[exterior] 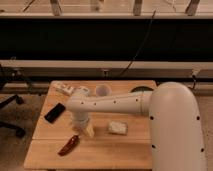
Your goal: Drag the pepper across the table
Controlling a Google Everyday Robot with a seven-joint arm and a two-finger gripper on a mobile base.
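Note:
The dark-red pepper (68, 144) lies on the light wooden table (110, 152) near its front left. My white arm reaches across from the right, and my gripper (82, 131) hangs down just right of and above the pepper's upper end, close to the tabletop. I cannot tell whether it touches the pepper.
A black phone (54, 112) lies at the table's left. A pale sponge (118, 127) lies right of the gripper. A white cup (103, 91) and a small white item (62, 88) stand at the back. A dark office chair (9, 107) stands left of the table.

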